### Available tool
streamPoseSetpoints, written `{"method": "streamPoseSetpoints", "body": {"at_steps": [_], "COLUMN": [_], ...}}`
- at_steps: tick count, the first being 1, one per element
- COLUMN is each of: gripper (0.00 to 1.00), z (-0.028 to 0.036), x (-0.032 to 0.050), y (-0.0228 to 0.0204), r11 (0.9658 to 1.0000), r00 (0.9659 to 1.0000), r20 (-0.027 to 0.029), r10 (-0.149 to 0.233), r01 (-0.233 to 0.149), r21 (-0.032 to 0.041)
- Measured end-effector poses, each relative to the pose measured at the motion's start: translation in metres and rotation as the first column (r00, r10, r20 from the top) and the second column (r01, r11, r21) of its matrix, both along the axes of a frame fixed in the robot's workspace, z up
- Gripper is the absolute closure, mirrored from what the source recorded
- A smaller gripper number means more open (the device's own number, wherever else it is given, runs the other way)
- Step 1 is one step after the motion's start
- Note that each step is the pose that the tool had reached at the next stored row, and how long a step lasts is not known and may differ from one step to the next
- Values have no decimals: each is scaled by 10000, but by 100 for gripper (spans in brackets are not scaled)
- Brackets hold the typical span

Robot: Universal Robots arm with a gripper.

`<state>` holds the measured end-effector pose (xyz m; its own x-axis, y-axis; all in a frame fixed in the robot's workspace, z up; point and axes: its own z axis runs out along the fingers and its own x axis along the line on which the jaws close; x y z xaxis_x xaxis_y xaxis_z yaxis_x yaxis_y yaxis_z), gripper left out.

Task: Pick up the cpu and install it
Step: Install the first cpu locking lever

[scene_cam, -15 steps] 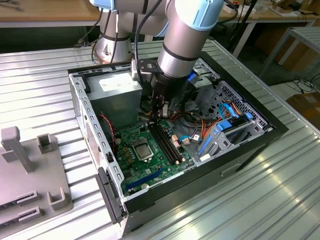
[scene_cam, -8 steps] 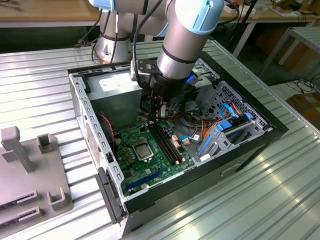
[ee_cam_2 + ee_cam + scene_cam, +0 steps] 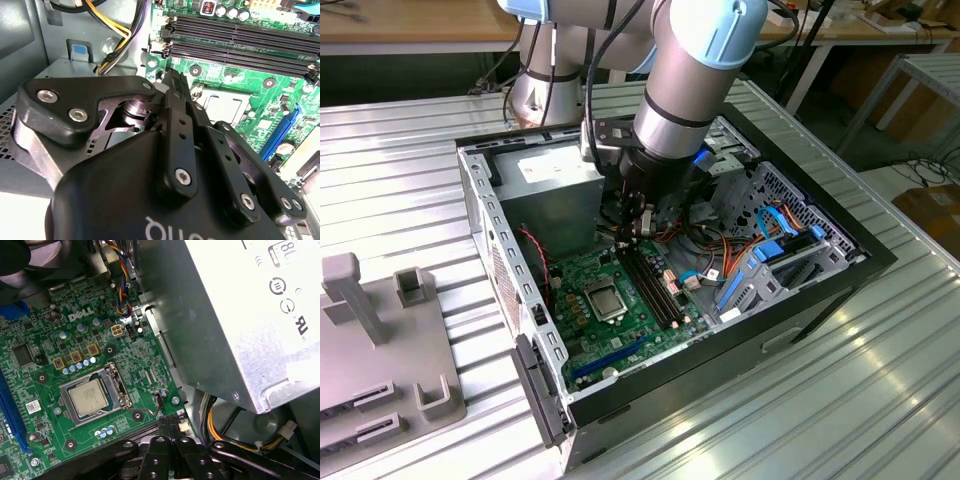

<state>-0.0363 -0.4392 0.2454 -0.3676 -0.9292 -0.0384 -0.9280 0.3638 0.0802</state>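
My tool (image 3: 638,232) is inside the open computer case (image 3: 480,200), hanging over the green motherboard (image 3: 640,320) by the long black memory slots (image 3: 655,285). In both wrist views the fingers (image 3: 170,432) are pressed together with nothing between them. The cpu (image 3: 87,397) sits flat in its socket (image 3: 95,397) on the board, silver top up, metal frame around it. In the exterior view it shows as a small grey square (image 3: 605,298), on that view's left of the memory slots and apart from my fingertips. The silver power supply box (image 3: 235,315) is just beside the tool. The case rests on a ribbed metal bench (image 3: 400,170), with a grey fixture block (image 3: 380,340) at the exterior view's left.
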Motion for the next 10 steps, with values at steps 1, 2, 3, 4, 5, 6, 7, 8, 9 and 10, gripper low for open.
{"method": "streamPoseSetpoints", "body": {"at_steps": [1, 2, 3, 4, 5, 6, 7, 8, 9, 10], "gripper": [89, 89, 89, 89, 89, 89, 89, 89, 89, 89], "z": [0, 0, 0, 0, 0, 0, 0, 0, 0, 0], "x": [0, 0, 0, 0, 0, 0, 0, 0, 0, 0], "y": [0, 0, 0, 0, 0, 0, 0, 0, 0, 0], "r11": [10000, 10000, 10000, 10000, 10000, 10000, 10000, 10000, 10000, 10000], "r00": [10000, 10000, 10000, 10000, 10000, 10000, 10000, 10000, 10000, 10000], "r20": [0, 0, 0, 0, 0, 0, 0, 0, 0, 0], "r10": [0, 0, 0, 0, 0, 0, 0, 0, 0, 0], "r01": [0, 0, 0, 0, 0, 0, 0, 0, 0, 0], "r21": [1, 2, 1, 2, 1, 2, 1, 2, 3, 3]}}
